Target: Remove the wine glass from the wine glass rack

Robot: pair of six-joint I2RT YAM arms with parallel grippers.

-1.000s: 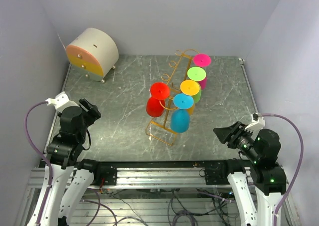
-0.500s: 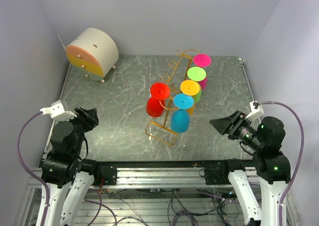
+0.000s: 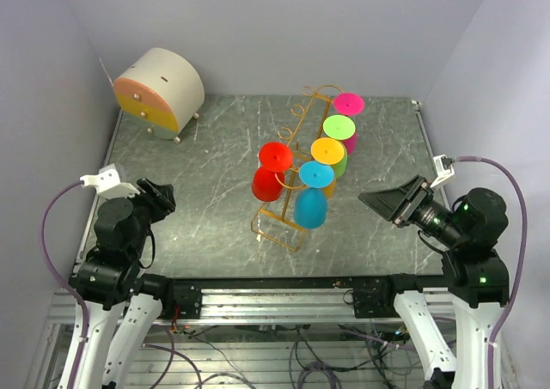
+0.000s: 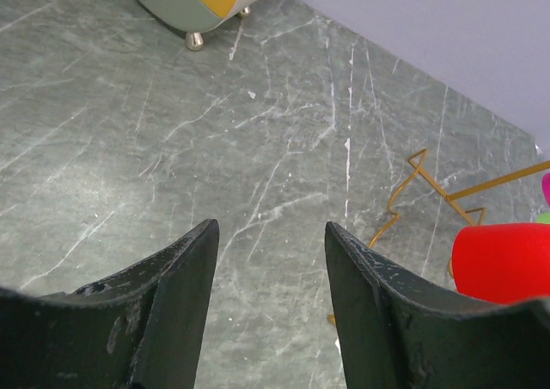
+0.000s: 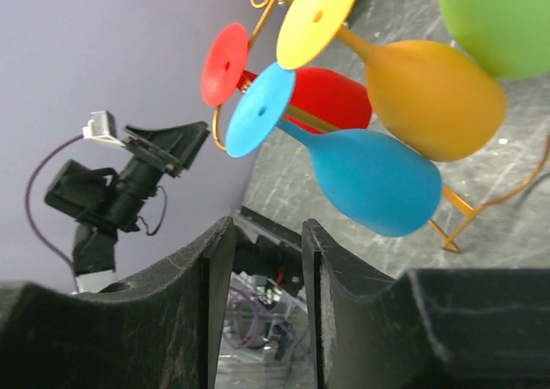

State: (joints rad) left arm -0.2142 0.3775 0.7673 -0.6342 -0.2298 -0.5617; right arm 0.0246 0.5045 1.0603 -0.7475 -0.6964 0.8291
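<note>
The golden wire wine glass rack (image 3: 278, 238) stands mid-table with several coloured wine glasses hanging bowl-down: red (image 3: 273, 170), blue (image 3: 311, 202), yellow-orange (image 3: 327, 151), green (image 3: 339, 128) and magenta (image 3: 348, 104). My left gripper (image 3: 159, 198) hovers open near the left edge, well left of the rack; its view shows the rack's wire (image 4: 494, 180) and the red glass (image 4: 503, 260) to the right of the empty gripper (image 4: 271, 226). My right gripper (image 3: 378, 202) points at the rack from the right, apart from it. Its jaws (image 5: 268, 224) stand narrowly open and empty, to the right of the blue glass (image 5: 369, 179).
A round white drawer cabinet (image 3: 159, 91) with yellow and orange fronts stands at the far left corner. Purple walls close in the table on three sides. The metal rail (image 3: 275, 299) with the arm bases runs along the near edge.
My right gripper has lifted and swung further in toward the rack. The left arm has shifted slightly near the left edge. The glasses and rack have not moved.
</note>
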